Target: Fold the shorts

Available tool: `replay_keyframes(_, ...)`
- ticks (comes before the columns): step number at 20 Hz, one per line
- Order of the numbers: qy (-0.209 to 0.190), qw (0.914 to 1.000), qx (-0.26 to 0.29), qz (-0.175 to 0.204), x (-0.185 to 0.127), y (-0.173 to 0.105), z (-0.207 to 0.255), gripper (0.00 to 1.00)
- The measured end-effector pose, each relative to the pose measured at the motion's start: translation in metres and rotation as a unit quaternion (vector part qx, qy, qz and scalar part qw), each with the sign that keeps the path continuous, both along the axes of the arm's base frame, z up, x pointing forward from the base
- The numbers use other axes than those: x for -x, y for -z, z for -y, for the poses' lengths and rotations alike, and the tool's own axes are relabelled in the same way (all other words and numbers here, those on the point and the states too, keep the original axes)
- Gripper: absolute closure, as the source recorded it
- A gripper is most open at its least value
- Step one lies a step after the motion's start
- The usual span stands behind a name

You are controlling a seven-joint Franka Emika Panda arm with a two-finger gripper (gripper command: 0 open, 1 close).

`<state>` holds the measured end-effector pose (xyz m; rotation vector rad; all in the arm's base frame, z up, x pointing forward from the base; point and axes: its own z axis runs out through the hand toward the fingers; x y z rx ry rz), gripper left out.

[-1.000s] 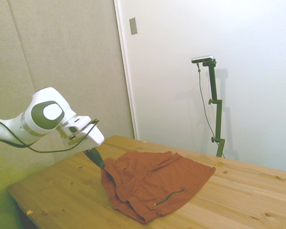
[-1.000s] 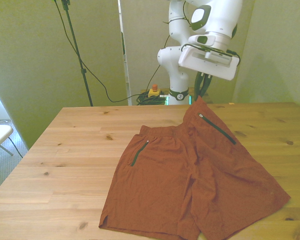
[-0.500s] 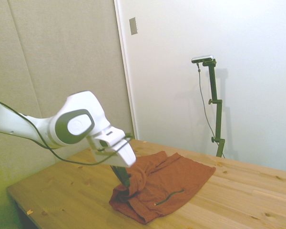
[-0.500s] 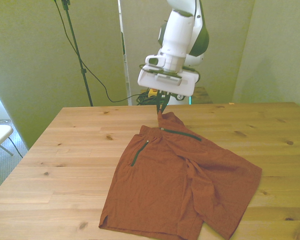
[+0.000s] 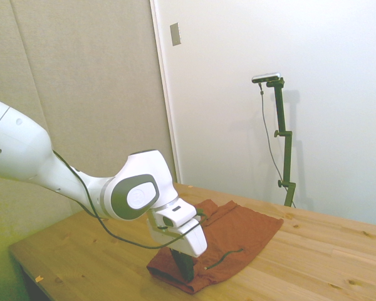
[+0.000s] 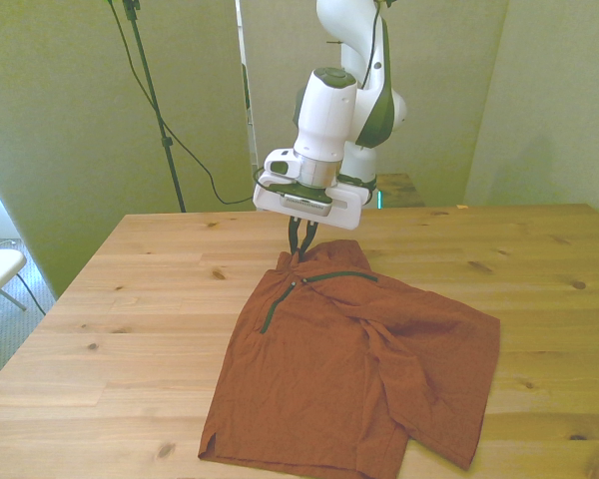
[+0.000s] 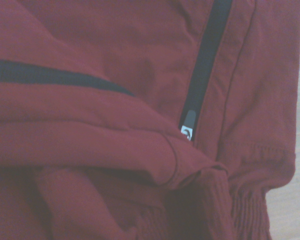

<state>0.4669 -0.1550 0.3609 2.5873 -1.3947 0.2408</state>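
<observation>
The rust-orange shorts [image 6: 359,369] lie on the wooden table, waistband toward the far edge and legs toward the near edge. My gripper [image 6: 298,251] is shut on a waistband corner, held low over the waistband on the front view's left. The carried half lies loosely across the other half, its dark zipper [image 6: 339,276] angled next to the second zipper [image 6: 273,311]. In the side view the gripper [image 5: 185,268] stands low at the near end of the bunched shorts [image 5: 238,229]. The wrist view is filled with folded red fabric [image 7: 115,75], both zippers and a zipper pull [image 7: 188,127].
Bare wooden table [image 6: 130,299] surrounds the shorts on the front view's left and right. A thin black stand with a cable [image 6: 155,100] rises behind the far left edge. Cables and a red-buttoned box [image 6: 305,185] sit on the wooden stand by the robot base, now hidden behind the gripper.
My gripper has swung from the front view's right to the left and come down, pulling the waistband corner across. That half of the shorts now lies over the other half.
</observation>
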Motion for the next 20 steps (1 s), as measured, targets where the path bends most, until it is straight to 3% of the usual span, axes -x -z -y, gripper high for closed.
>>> replay_keyframes(4, -0.008, 0.9995, 0.029, 0.001, -0.004, -0.015, -0.001, 0.00)
replay_keyframes(7, -0.023, 0.9979, 0.060, -0.008, 0.004, -0.043, -0.014, 0.00)
replay_keyframes(10, -0.073, 0.9915, 0.107, 0.005, 0.005, -0.083, -0.055, 0.00)
replay_keyframes(13, -0.147, 0.9752, 0.161, 0.040, -0.023, -0.092, -0.125, 0.00)
replay_keyframes(17, -0.258, 0.9421, 0.201, 0.075, -0.057, -0.049, -0.220, 0.00)
replay_keyframes(20, -0.314, 0.9218, 0.212, 0.080, -0.067, -0.027, -0.276, 0.00)
